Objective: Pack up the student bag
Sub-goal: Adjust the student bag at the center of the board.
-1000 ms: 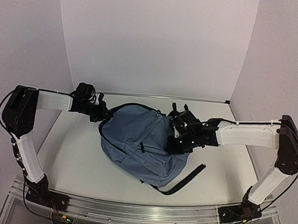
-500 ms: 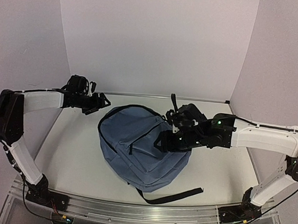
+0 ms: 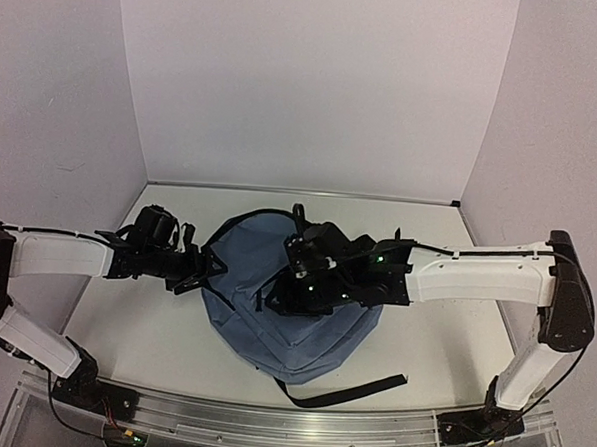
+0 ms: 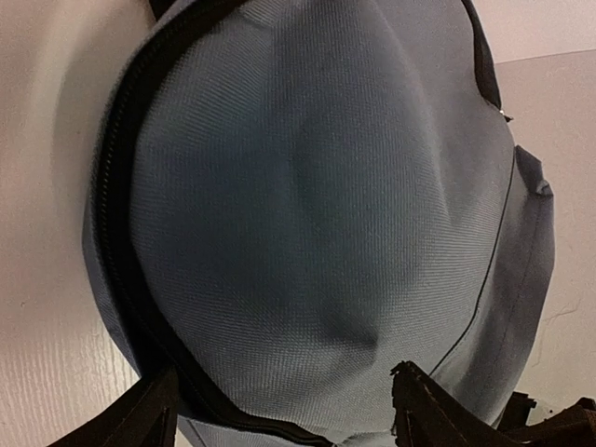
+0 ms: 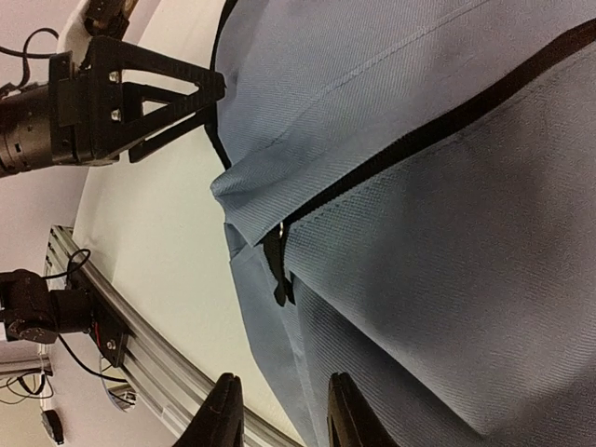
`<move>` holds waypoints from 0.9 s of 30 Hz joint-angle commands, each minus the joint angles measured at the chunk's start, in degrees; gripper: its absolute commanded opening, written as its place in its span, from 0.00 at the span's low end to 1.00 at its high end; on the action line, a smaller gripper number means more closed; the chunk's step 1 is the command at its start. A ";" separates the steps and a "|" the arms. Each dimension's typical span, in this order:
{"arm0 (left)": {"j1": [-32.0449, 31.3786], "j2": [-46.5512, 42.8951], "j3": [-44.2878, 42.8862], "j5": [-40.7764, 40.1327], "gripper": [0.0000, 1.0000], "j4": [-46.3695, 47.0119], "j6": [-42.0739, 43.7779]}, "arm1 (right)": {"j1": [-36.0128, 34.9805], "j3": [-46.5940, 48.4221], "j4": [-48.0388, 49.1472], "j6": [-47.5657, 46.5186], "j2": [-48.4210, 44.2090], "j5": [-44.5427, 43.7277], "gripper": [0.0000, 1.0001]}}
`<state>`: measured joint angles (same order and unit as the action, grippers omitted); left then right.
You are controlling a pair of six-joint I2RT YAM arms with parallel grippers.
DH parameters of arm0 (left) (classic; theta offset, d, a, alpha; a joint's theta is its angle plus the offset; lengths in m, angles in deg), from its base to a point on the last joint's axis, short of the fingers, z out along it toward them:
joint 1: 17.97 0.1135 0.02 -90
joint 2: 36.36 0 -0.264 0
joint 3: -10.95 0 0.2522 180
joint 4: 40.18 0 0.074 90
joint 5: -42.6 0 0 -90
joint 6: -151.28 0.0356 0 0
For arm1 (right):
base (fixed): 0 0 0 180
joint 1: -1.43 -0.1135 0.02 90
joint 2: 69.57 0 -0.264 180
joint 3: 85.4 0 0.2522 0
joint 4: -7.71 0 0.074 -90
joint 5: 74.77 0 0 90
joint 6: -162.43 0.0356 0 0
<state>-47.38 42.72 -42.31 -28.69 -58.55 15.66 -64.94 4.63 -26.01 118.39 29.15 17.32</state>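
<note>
- Mid-table (image 3: 153, 326), between the 2 arms: the student bag (image 3: 318, 330), flat on its back with the slate-blue front panel facing up.
- Long axis far-to-near, leaning a little off straight; the end with the black loop toward the back wall, the rounded end toward the arm bases.
- From the near end, 1 loose black strap (image 3: 350, 390) trailing right across the table.
- At the bag's left edge: the left gripper (image 3: 204, 271), pointing right at the black zipper line. Both fingers (image 4: 130, 419) spread wide in the left wrist view, with the bulging fabric ahead of them and nothing pinched.
- Over the bag's middle: the right gripper (image 3: 280, 295), reaching in from the right and pointing left. Fingers (image 5: 226, 410) parted in the right wrist view, with blue cloth showing in the gap and no clamp on it.
- Just ahead of those fingers: a black zipper pull (image 5: 277, 270) at the end of a dark zipper seam.
- Hidden: much of the bag's right half and centre under the right arm in the top view.
- Cut off: both grippers' fingers at the bottom edge of their own wrist views.
- Hard to make out: whether the main zipper is open or closed, and anything inside the bag.
</note>
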 commanded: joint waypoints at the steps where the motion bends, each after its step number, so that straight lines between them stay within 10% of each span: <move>1: -1.50 -2.81 1.93 -0.95 0.78 3.68 -4.72 | -1.12 0.83 5.98 3.38 1.62 0.36 0.29; 13: -2.50 -12.33 5.21 -8.90 0.84 -5.72 -5.01 | -2.71 5.04 5.62 5.53 8.35 -12.96 0.31; 27: -2.51 -4.84 6.08 -4.13 0.78 7.83 -6.00 | -2.71 8.25 3.90 5.61 13.45 -20.29 0.29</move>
<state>-49.70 36.21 -35.02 -33.98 -57.62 9.57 -67.78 9.96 -21.57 123.78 40.28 1.85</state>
